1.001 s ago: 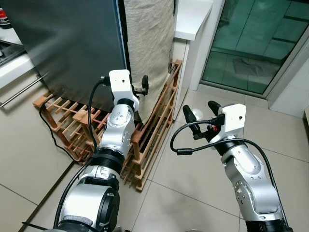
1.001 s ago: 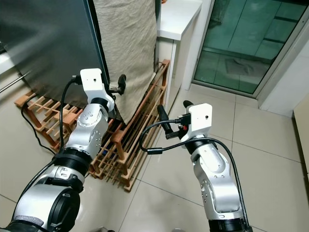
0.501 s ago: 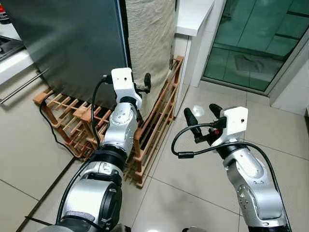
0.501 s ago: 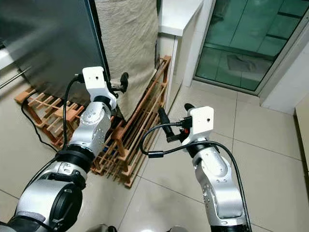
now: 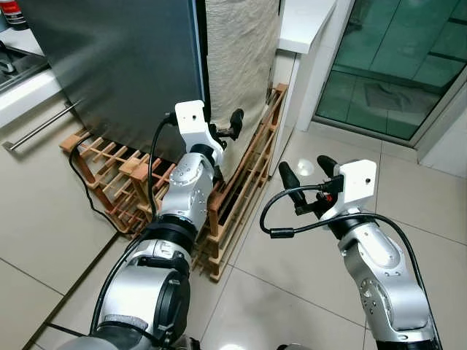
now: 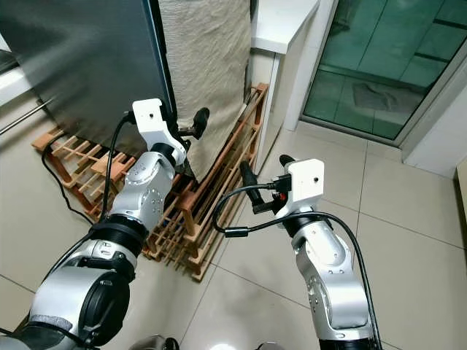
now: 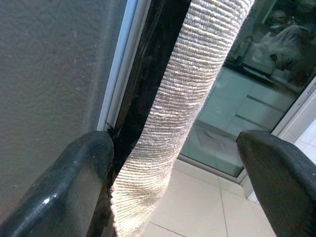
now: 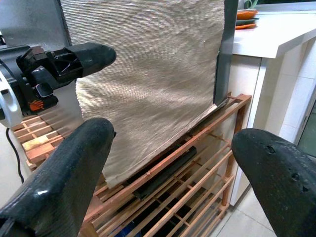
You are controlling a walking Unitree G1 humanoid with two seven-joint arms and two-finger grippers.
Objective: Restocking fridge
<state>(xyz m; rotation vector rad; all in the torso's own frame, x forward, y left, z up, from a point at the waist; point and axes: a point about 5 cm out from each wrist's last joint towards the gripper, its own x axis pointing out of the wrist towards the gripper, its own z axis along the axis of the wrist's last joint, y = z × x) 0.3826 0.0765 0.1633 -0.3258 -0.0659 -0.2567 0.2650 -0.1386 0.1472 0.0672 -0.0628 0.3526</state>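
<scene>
left gripper (image 7: 173, 163) wide at fridge door (image 5: 117, 65) edge; draped cloth (image 5: 241, 58) may snag. right gripper (image 5: 303, 179) wide, empty.

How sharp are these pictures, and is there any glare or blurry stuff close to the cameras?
Left eye view: sharp, with soft reflections on the glass door and a glare spot on the floor tile. Left wrist view: the left gripper fingers are close and soft, the beige cloth crisp. Right wrist view: the right gripper fingers blur, the wooden rack stays clear.

Dark grey fridge (image 5: 109, 65), beige cloth (image 5: 241, 58)
</scene>
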